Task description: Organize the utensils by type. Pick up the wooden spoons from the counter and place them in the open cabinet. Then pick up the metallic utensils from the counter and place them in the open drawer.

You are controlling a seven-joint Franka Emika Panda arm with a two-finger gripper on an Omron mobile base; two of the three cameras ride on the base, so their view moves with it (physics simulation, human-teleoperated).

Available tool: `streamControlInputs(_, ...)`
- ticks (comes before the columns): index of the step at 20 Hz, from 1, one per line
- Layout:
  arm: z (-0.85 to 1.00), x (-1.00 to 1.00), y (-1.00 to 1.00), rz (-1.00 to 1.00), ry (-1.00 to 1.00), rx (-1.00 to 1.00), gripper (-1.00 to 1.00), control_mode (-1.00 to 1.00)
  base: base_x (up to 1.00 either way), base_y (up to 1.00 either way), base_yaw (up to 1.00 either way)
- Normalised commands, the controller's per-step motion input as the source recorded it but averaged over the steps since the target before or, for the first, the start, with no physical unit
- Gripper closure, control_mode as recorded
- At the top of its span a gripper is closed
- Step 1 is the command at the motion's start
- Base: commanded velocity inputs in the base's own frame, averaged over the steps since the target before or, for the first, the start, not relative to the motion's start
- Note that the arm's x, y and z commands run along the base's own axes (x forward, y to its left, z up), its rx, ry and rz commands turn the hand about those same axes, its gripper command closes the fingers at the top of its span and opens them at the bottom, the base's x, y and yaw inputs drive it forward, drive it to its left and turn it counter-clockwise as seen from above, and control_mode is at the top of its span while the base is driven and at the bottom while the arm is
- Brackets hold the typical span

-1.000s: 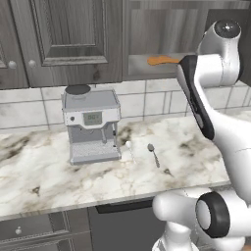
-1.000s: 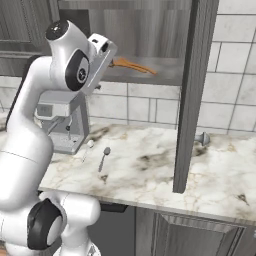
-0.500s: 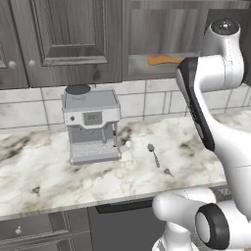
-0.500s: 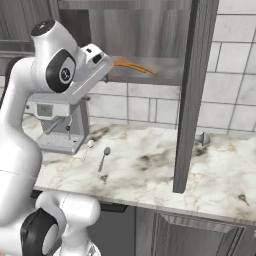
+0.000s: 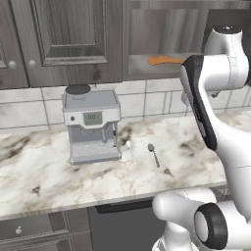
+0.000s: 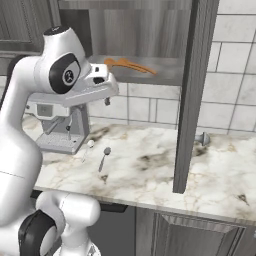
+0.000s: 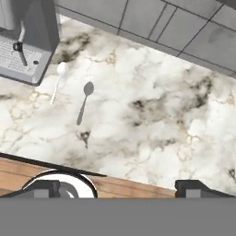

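The orange-brown wooden spoons (image 6: 131, 65) (image 5: 164, 60) lie close together on the shelf of the open cabinet (image 6: 165, 75). On the counter (image 6: 150, 170), two metallic utensils rest side by side to the right of the coffee machine: a pale spoon (image 7: 59, 76) (image 5: 130, 147) and a darker spoon (image 7: 84, 99) (image 5: 153, 153). My gripper (image 6: 105, 99) (image 7: 120, 189) hangs over the counter's front edge, below and left of the shelf. It points down, open, with nothing between its fingertips. The open drawer is out of view.
A grey coffee machine (image 5: 92, 125) stands at the left on the counter. The cabinet's open door (image 6: 192, 95) juts forward over the counter at the right. A small grey knob-like object (image 6: 202, 138) sits by the tiled wall behind it.
My hand has drawn back from the cabinet shelf, down and toward the front of the counter. The wooden spoons stay on the shelf and the silvery spoons have not moved.
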Motion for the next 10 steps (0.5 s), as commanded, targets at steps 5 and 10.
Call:
streamControlInputs(5, -0.38, -0.32, 0.00, -0.45, 0.02, 0.23, -1.00, -1.00, 0.00, 0.00, 0.00)
streamControlInputs(10, -0.31, 0.00, 0.29, -0.22, 0.00, 0.05, -1.00, -1.00, 0.00, 0.00, 0.00)
